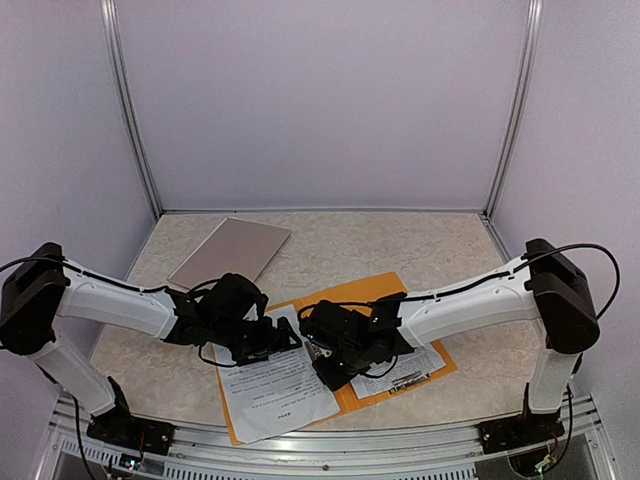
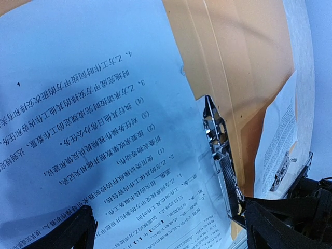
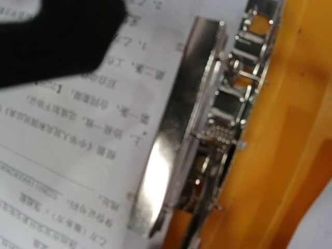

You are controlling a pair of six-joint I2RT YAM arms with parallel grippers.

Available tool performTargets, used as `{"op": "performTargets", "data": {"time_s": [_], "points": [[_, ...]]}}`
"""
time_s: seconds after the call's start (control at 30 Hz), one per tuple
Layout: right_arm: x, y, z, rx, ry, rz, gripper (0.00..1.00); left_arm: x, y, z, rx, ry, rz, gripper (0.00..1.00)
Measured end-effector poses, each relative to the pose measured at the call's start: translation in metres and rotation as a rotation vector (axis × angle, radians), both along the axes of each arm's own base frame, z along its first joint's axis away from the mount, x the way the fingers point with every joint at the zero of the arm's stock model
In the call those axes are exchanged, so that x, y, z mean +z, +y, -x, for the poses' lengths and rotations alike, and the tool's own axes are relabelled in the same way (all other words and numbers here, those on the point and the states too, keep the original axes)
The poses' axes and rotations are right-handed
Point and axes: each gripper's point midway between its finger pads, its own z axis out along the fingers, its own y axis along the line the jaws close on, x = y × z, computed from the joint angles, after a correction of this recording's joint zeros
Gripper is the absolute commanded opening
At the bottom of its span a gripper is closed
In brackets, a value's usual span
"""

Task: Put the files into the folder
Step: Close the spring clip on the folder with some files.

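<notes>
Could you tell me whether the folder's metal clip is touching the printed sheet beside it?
Touching. The right wrist view shows the metal clip, its flat plate lying over the edge of the printed sheet, with no gap showing.

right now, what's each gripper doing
left gripper: open, holding nothing, over the files
right gripper: by the clip, open or shut cannot be told

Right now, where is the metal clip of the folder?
In the left wrist view the metal clip lies just right of centre on the orange folder, along the right edge of the large printed sheet.
</notes>
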Motion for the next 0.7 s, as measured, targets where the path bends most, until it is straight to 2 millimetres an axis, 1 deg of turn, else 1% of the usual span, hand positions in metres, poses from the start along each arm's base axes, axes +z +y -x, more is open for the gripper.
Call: {"op": "performTargets", "data": {"time_s": [0.7], "points": [[0.017,0.004,-0.008,0.005,-0.039,0.016,0.16,0.0,0.0,0.0,0.0,-0.001,0.002,0.96]]}}
